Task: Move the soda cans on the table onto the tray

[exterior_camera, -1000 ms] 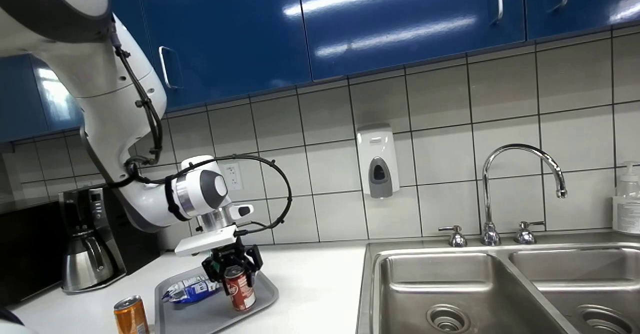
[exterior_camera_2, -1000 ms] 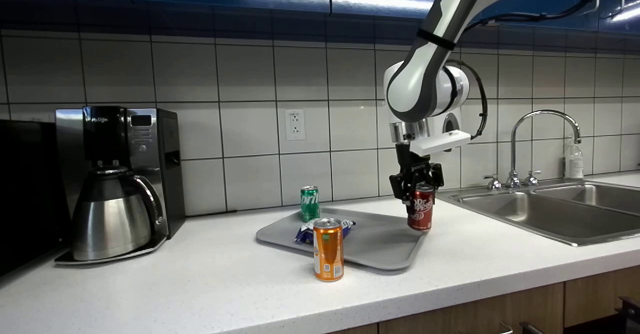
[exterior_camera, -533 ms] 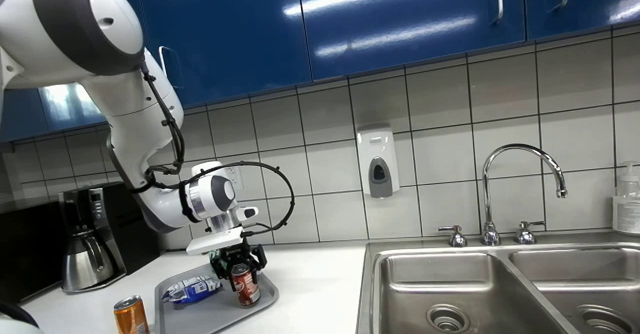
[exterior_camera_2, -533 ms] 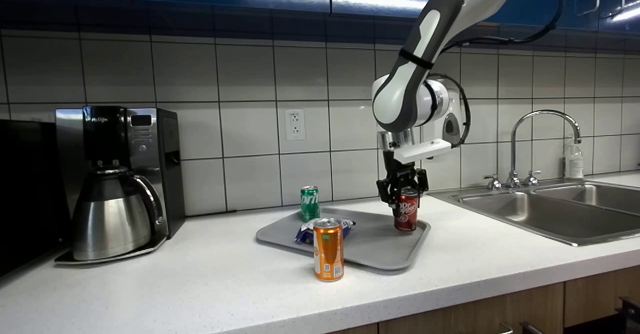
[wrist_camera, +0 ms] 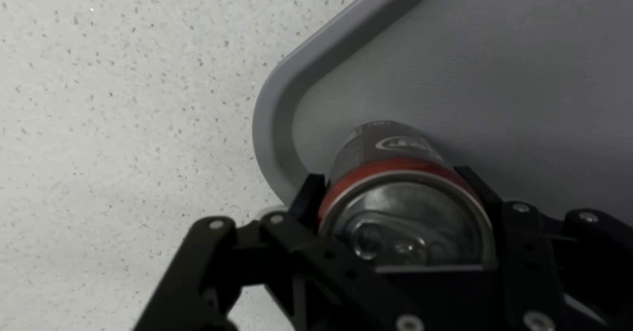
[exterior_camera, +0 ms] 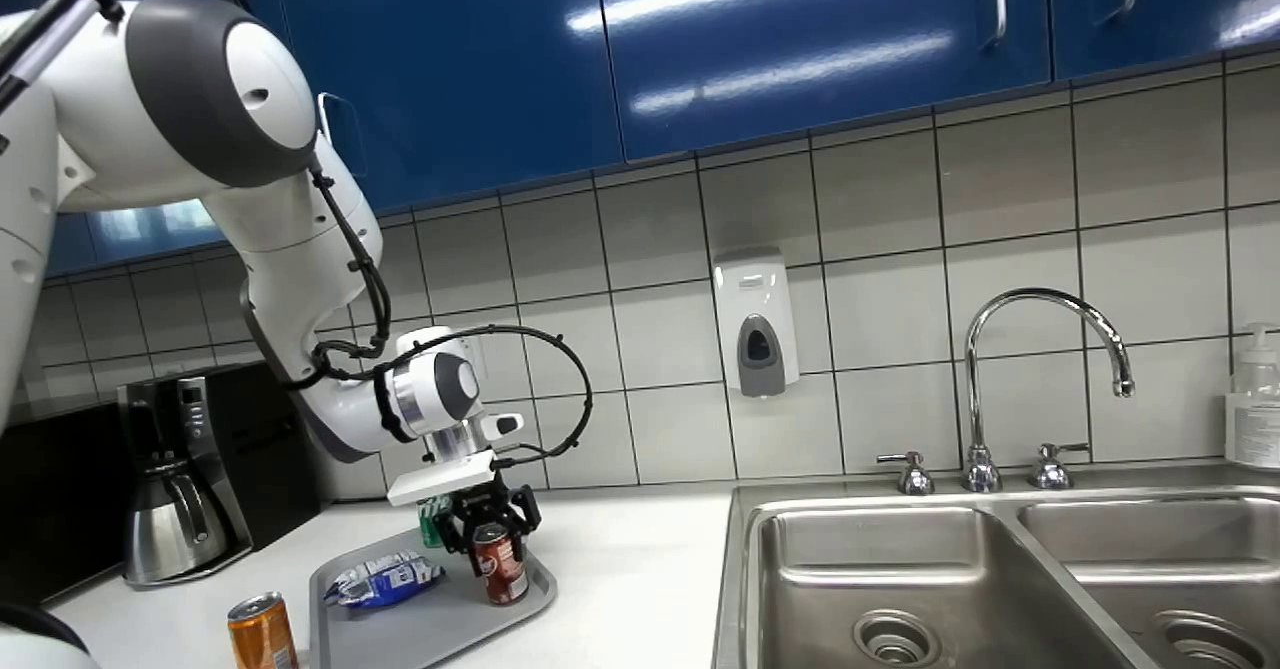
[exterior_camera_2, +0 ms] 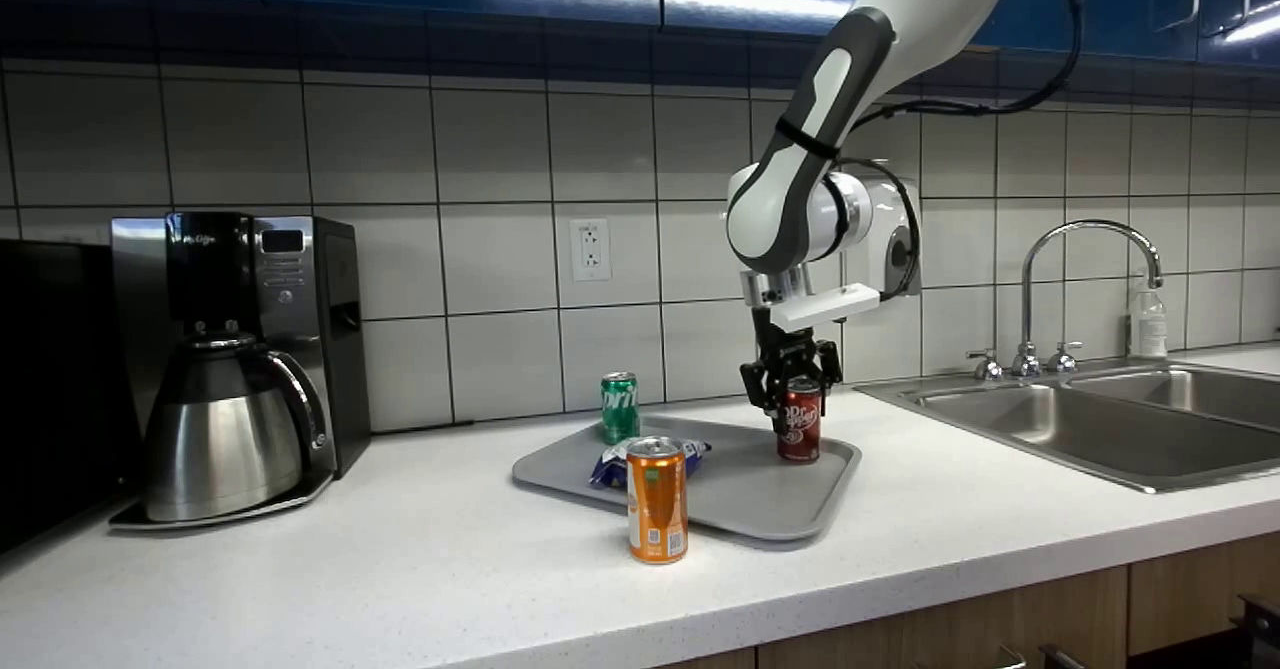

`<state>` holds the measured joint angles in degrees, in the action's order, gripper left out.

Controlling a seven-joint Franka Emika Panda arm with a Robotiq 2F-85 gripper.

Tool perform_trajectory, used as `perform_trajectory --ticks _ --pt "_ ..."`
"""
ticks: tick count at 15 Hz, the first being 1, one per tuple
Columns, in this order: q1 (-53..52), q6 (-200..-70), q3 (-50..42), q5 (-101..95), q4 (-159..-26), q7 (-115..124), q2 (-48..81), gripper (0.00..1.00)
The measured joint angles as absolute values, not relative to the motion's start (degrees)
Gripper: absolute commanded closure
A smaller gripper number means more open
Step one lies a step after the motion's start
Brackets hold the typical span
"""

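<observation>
In both exterior views the red soda can (exterior_camera_2: 803, 434) (exterior_camera: 505, 574) stands upright within the rim of the grey tray (exterior_camera_2: 760, 494), near a corner. My gripper (exterior_camera_2: 800, 411) comes down over it from above, its fingers around its upper part. Seen in the wrist view, dark fingers (wrist_camera: 309, 197) flank the silvery can top closely on both sides. The can's base appears to meet the tray surface. At the tray's back edge stands the green soda can (exterior_camera_2: 620, 411), partly behind the gripper in an exterior view. The orange soda can (exterior_camera_2: 657, 504) is upright on the white table (exterior_camera_2: 450, 579), in front of the tray.
A blue and white packet (exterior_camera: 385, 581) lies on the tray, between the green and orange cans. Beyond the tray are a coffee maker (exterior_camera_2: 240, 369) on one side and the steel sink (exterior_camera_2: 1050, 439) on the other. A tiled wall rises behind, below blue cabinets (exterior_camera: 450, 69).
My gripper and the red can have shifted together from the tray's edge inward over its corner. The green can, orange can and packet have stayed put.
</observation>
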<state>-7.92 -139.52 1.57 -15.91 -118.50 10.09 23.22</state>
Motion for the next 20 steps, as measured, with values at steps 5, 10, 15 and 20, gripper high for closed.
perform_trajectory --ticks 5,10,15,20 --pt "-7.97 -138.82 1.25 -15.90 -116.43 10.10 24.58 0.00" --pt "-8.35 -138.81 1.08 -15.90 -115.65 10.10 24.59 0.00" --pt "-9.05 -139.20 1.11 -15.85 -115.92 10.10 22.08 0.00" --pt "-9.21 -141.94 1.91 -15.46 -120.50 10.05 15.28 0.00"
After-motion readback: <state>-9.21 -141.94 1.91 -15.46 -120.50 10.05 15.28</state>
